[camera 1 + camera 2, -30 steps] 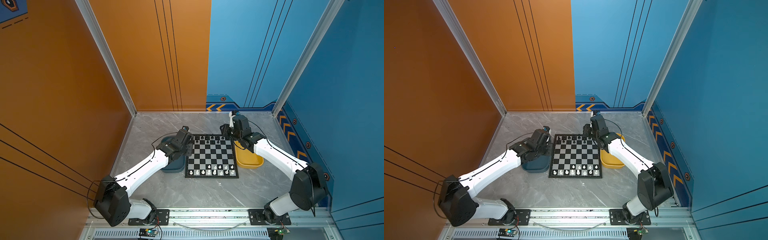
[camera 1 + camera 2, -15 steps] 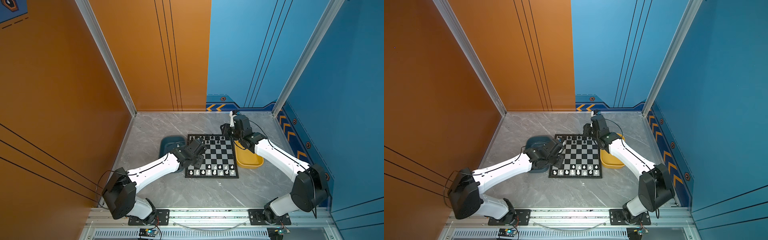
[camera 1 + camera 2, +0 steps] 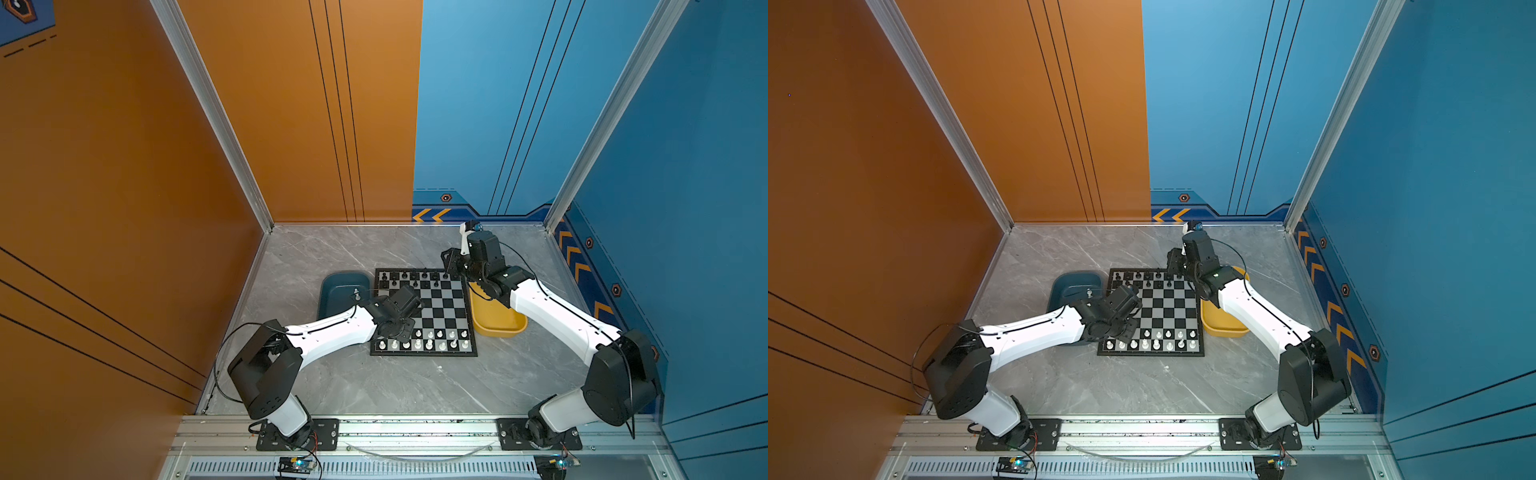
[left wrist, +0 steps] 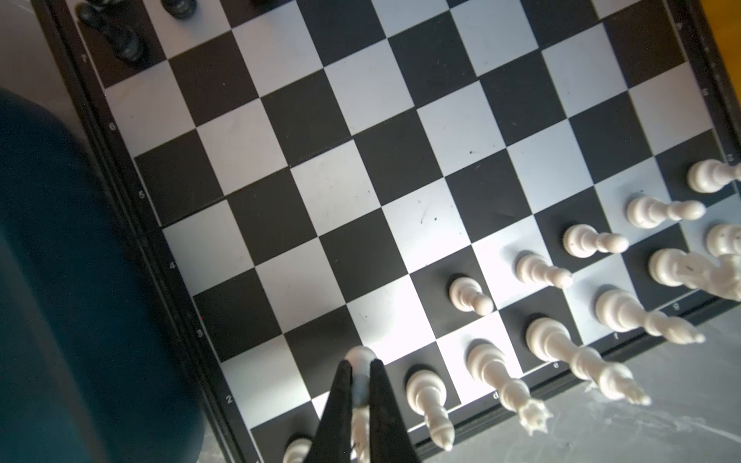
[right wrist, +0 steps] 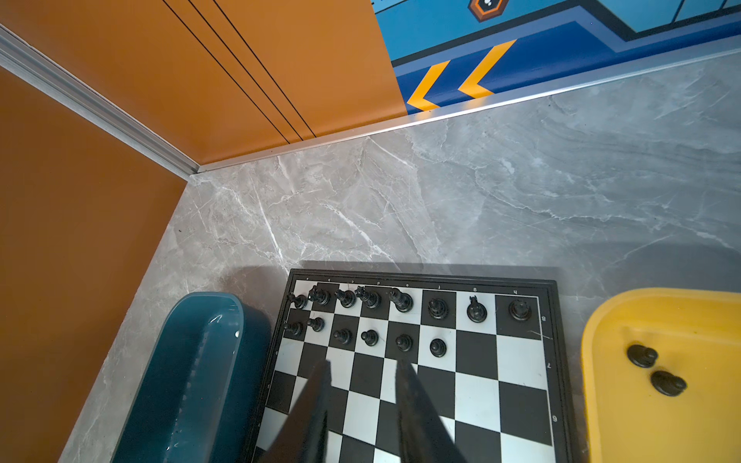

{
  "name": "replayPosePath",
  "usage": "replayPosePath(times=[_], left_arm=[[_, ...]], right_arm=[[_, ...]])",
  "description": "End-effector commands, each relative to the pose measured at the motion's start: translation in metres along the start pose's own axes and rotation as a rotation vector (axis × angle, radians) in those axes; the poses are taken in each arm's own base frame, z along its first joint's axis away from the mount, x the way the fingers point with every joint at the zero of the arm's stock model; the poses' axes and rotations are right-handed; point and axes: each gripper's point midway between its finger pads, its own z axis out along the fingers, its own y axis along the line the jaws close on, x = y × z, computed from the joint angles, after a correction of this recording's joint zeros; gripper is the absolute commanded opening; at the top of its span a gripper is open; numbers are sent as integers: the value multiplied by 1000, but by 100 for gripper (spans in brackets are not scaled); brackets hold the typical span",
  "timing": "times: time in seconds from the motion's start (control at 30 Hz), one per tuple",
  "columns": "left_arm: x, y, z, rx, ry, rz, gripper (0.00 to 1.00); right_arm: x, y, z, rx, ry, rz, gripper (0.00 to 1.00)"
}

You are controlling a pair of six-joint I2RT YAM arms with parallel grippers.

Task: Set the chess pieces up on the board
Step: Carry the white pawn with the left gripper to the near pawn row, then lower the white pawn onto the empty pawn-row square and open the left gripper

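— Tabletop [image 3: 374, 386] in both top views: what is it like?
— Grey and marble-veined. There are orange walls [image 3: 291, 104] on the left and half the back, and blue walls [image 3: 478, 104] round the rest. Aluminium posts [image 3: 216, 116] rise from the far corners, and a metal rail [image 3: 415, 428] runs along the near edge.
— And the board [image 3: 442, 309]?
— It lies mid-surface, square to the edges. A dark teal tray [image 3: 338, 286] lies just beside its left edge, a yellow tray [image 3: 494, 324] just beside its right. The white pieces [image 3: 428, 344] stand in its two near rows, the black pieces [image 3: 409, 275] in its two far rows. The left gripper [image 3: 401, 328] hangs over the near left corner, the right gripper [image 3: 448, 268] near the far right corner.
— Left wrist view?
— Its fingers [image 4: 337, 405] are pinched together on a white pawn [image 4: 361, 356], above the second row toward the board's left edge. Five white pawns [image 4: 467, 294] stand further along that row.
— Right wrist view?
— The jaws stand apart above the board, gripping nothing. Eight black pieces line the far row, with six black pawns [image 5: 369, 337] in the next. Two further black pawns [image 5: 641, 356] lie in the yellow tray [image 5: 661, 433]. Beyond the board, the veined surface runs to the far left corner.
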Motion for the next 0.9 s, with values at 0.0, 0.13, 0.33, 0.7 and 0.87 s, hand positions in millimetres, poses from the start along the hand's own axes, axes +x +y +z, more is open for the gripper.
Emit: replayPosePath(times=[0.0, 0.13, 0.33, 0.7, 0.87], left_arm=[[-6, -14, 3, 44, -6, -11, 1], [-4, -16, 9, 47, 5, -13, 1], [-3, -21, 14, 60, 19, -11, 1], [0, -28, 20, 71, 35, -2, 1], [1, -29, 22, 70, 42, -1, 1]], right_arm=[[-6, 1, -10, -7, -25, 7, 30], [-4, 0, -9, -6, -21, 8, 30], [-5, 0, -10, -5, -22, 8, 30], [-5, 0, -9, -6, -22, 9, 30], [-5, -1, -9, -4, -23, 12, 30]])
